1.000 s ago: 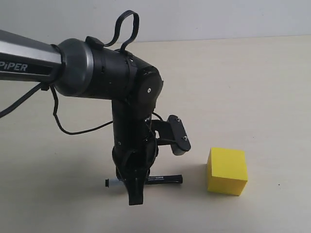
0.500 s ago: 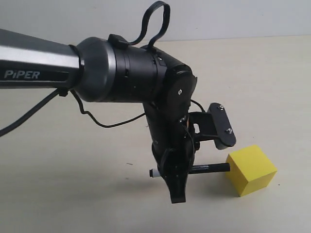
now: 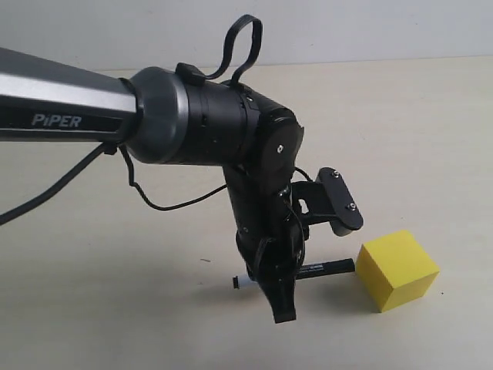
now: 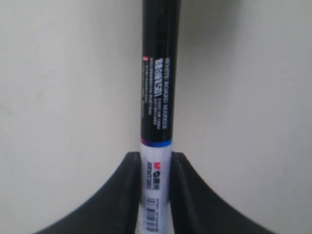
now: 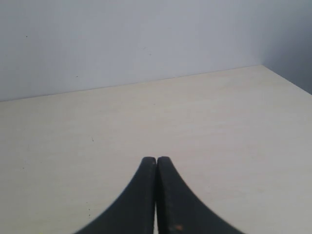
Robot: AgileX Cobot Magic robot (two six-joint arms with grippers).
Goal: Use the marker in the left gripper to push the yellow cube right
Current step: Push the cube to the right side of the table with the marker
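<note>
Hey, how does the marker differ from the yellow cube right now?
The marker is slim, black and white; the yellow cube is chunky and plain yellow. The marker is clamped roughly level in the left claw; the cube sits loose on the table. Both are low, side by side.

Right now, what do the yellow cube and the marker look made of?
The yellow cube has matte, even faces with no grain: perhaps foam or painted wood. The marker looks like smooth plastic, with a slightly glossy black barrel and printed lettering.
</note>
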